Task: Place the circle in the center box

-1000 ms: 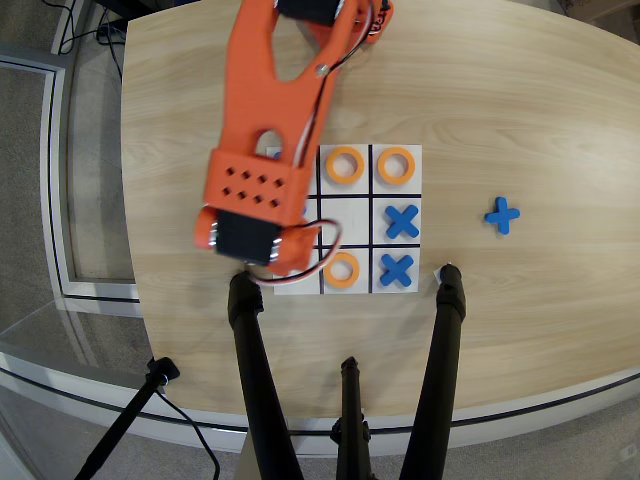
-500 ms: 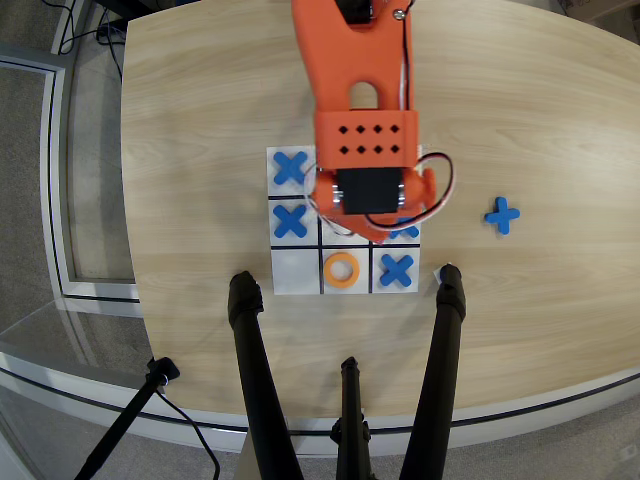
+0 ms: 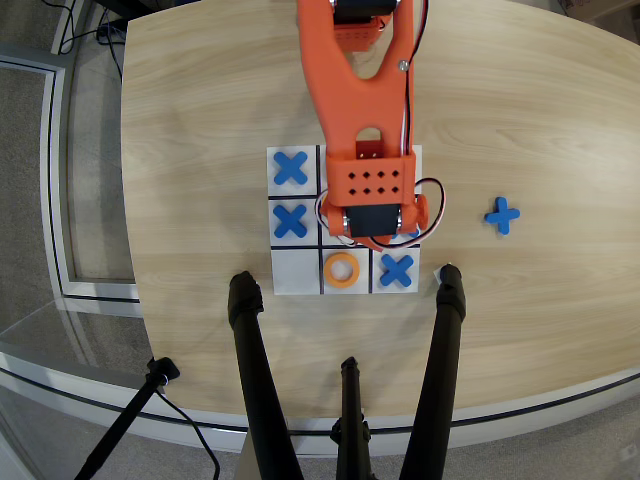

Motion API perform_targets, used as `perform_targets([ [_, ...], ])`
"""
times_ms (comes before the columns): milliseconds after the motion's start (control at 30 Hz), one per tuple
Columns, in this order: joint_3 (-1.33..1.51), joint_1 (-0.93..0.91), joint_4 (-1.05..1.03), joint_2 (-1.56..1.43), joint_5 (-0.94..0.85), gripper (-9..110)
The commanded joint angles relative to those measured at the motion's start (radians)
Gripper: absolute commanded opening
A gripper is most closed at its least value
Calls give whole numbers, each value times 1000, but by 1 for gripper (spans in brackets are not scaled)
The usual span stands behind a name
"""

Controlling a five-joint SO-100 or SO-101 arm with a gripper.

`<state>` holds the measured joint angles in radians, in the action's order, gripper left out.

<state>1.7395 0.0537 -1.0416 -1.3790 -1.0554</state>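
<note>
step: arm over board (image 3: 283, 276), likely lowering a ring | claw (image 3: 366, 238): hidden under arm, state unclear | middle cell: covered, carried ring unseen; one orange ring (image 3: 342, 268) in bottom-middle cell | next: lower squarely, release, lift clear

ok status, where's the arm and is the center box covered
Gripper hidden under the orange arm, state unclear. Arm sits over the center box, cell not visible. One orange ring seen in bottom-middle cell. Blue X pieces on surrounding cells.
</note>
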Motion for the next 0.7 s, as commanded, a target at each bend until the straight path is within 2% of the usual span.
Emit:
perform_targets([
  [0, -60, 0, 12, 26, 15, 0],
  [667, -198, 11, 15, 163, 51, 0],
])
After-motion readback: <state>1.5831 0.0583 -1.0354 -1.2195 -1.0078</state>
